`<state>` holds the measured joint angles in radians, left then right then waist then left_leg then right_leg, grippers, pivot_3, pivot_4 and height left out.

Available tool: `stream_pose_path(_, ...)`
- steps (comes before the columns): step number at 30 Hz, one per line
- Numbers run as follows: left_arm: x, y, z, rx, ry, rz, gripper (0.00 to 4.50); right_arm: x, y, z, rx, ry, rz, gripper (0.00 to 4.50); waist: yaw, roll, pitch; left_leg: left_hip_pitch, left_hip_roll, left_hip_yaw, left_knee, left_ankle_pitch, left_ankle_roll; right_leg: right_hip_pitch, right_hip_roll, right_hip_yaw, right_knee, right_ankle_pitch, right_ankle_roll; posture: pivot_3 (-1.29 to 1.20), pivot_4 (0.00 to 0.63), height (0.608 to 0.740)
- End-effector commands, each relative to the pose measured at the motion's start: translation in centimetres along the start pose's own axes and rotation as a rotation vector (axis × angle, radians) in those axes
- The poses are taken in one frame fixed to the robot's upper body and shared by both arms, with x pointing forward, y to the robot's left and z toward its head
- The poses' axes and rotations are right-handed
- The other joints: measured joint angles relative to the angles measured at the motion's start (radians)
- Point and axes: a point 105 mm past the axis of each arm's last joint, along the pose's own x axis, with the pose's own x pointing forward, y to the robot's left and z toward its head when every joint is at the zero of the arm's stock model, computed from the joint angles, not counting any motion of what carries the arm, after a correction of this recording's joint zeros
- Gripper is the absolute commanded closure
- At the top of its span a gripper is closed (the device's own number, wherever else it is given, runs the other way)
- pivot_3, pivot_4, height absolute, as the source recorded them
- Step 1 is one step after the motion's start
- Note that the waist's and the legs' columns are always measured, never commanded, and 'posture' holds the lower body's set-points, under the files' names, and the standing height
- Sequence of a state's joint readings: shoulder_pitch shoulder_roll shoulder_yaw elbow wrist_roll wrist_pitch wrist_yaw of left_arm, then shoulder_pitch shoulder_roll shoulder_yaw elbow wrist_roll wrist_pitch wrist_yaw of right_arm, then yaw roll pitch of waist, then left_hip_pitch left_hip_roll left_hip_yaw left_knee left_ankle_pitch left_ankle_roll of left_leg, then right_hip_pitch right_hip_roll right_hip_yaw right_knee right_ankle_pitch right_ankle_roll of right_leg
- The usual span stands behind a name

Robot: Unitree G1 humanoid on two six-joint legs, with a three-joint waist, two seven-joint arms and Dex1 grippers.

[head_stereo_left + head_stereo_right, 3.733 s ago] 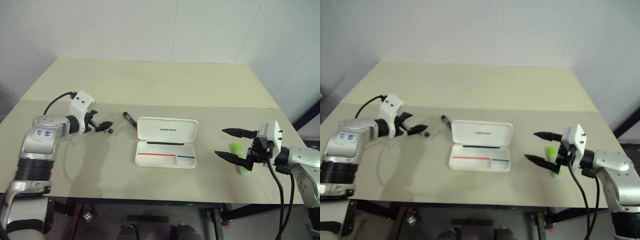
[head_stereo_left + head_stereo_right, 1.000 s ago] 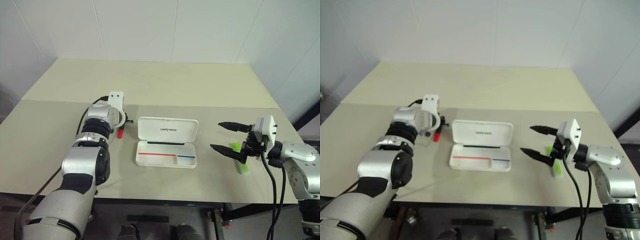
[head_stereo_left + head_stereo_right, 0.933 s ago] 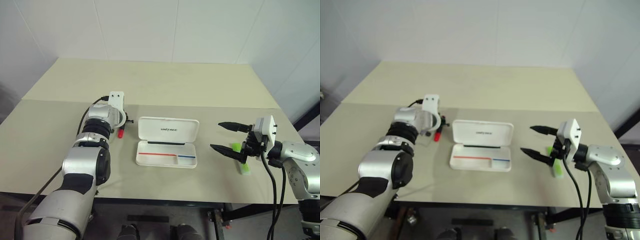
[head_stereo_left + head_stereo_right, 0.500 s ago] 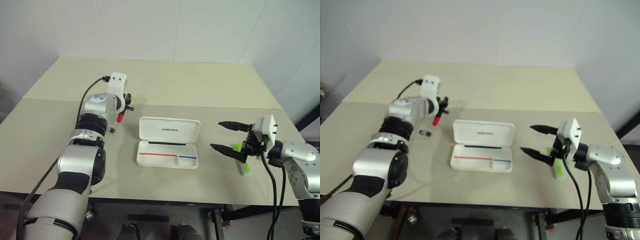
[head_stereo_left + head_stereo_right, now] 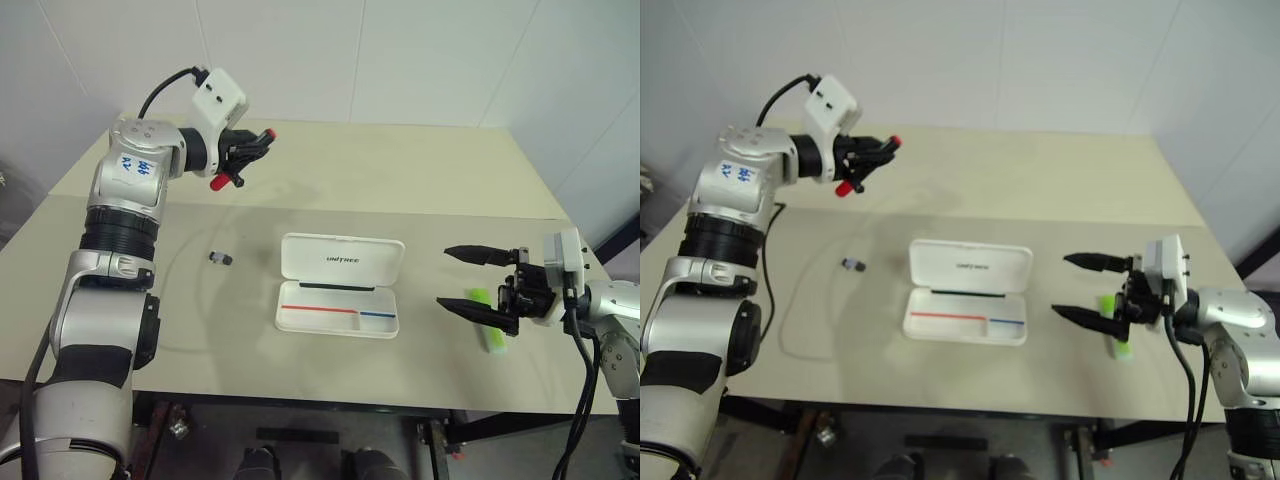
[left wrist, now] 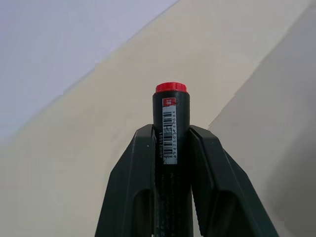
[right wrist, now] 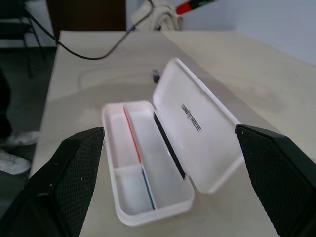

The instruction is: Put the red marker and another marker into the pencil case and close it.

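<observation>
Holding the red marker (image 6: pixel 170 148) pinched in my left gripper (image 5: pixel 243 158) high above the table, right gripper (image 5: pixel 478 282) spread wide, I risk dropping it short of the open pencil case (image 5: pixel 340 285).

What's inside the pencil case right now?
No marker in the open pencil case: its tray shows bare white compartments and a red-and-blue stripe. The right wrist view looks into it; only the strip under the near wall is hidden. The red marker is in the left gripper.
</observation>
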<state>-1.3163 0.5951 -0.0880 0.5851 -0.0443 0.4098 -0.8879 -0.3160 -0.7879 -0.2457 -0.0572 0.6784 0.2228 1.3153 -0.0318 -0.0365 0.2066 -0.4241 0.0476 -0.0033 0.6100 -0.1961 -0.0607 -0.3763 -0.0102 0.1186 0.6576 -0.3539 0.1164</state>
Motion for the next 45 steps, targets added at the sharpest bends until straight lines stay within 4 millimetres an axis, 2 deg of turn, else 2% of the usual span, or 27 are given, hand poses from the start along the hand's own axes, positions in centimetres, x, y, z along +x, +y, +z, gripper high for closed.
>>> stream_pose_path(1,-0.3,-1.3,2.7,0.08,-0.098,-0.069,3.88,-0.1,0.2,1.7,-0.043,-0.035,0.021,0.0,0.0,0.0,0.0,0.0,0.0,0.0,0.0,0.0,0.0,0.0,0.0,0.0,0.0,0.0,0.0,0.0,0.15,0.74)
stream_pose_path(7,0.0,-6.3,4.1,0.107,-0.158,-0.302,3.88,0.0,0.8,1.0,-0.026,-0.03,-0.004,0.0,-0.002,0.001,0.0,0.0,0.0,0.0,0.001,0.0,0.0,0.0,0.0,0.001,0.001,0.0,0.0,0.0,0.15,0.74)
stream_pose_path(15,0.3,-12.6,2.8,0.092,-0.066,-0.575,3.88,-0.3,0.6,0.5,-0.034,-0.001,-0.066,0.0,-0.004,0.001,0.001,0.001,0.0,0.0,0.002,0.0,0.001,0.0,0.0,0.001,0.002,0.0,0.0,0.0,0.15,0.74)
stream_pose_path(19,0.4,-14.5,2.7,0.067,-0.051,-0.648,3.88,-0.3,0.7,0.3,-0.036,0.004,-0.08,0.0,-0.004,0.001,0.001,0.001,0.0,0.0,0.003,0.0,0.001,0.0,0.0,0.002,0.002,0.0,0.0,0.0,0.15,0.74)
stream_pose_path(21,0.9,-15.4,1.9,0.056,-0.016,-0.668,3.88,-0.2,0.7,0.3,-0.037,0.003,-0.086,0.0,-0.004,0.001,0.001,0.001,0.0,0.0,0.003,0.0,0.001,0.0,0.0,0.002,0.002,0.0,0.0,0.0,0.15,0.74)
stream_pose_path(28,2.7,-17.7,-1.1,0.049,0.09,-0.704,3.88,-0.1,0.9,0.0,-0.037,0.009,-0.1,0.0,-0.005,0.001,0.001,0.001,0.0,0.0,0.003,0.0,0.001,0.0,0.0,0.003,0.002,0.0,0.0,0.0,0.15,0.74)
stream_pose_path(34,4.4,-18.4,-3.8,0.091,0.172,-0.687,3.88,-0.1,0.9,-0.1,-0.038,0.019,-0.119,0.0,-0.002,0.001,0.001,0.001,0.0,0.0,0.003,0.0,0.001,0.0,0.001,0.003,0.002,0.0,0.0,0.0,0.15,0.74)
stream_pose_path(45,6.2,-19.5,-5.0,0.127,0.163,-0.71,3.88,-0.1,1.0,-0.4,-0.036,0.03,-0.142,0.0,-0.002,0.001,0.001,0.001,0.0,0.001,0.003,-0.001,0.002,0.0,0.001,0.005,0.002,0.0,0.0,0.0,0.15,0.74)
